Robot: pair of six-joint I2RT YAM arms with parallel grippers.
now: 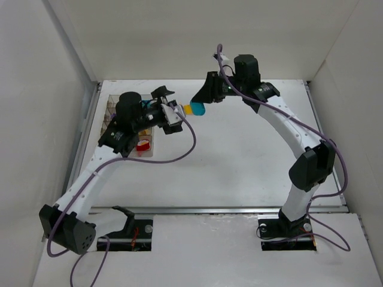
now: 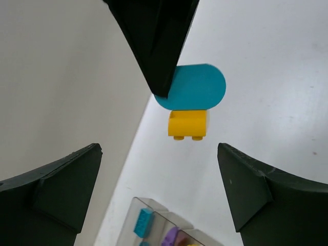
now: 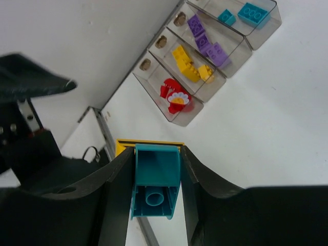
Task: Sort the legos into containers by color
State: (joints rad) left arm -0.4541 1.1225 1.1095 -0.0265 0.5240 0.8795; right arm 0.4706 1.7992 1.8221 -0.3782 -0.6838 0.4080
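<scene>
Above the table (image 1: 239, 167): right hand (image 3: 156, 174) grips stiff, light teal brick (image 2: 197, 87); open left hand (image 2: 158, 148) should pinch yellow brick (image 2: 188, 124) sidewise.

Above the middle part of the worktop (image 1: 239, 167), the right gripper (image 1: 195, 103) pinches a teal brick (image 1: 198, 110) joined to a yellow brick (image 1: 187, 109), just right of the left gripper (image 1: 175, 111), which hangs over the organizer (image 1: 149, 153).
</scene>
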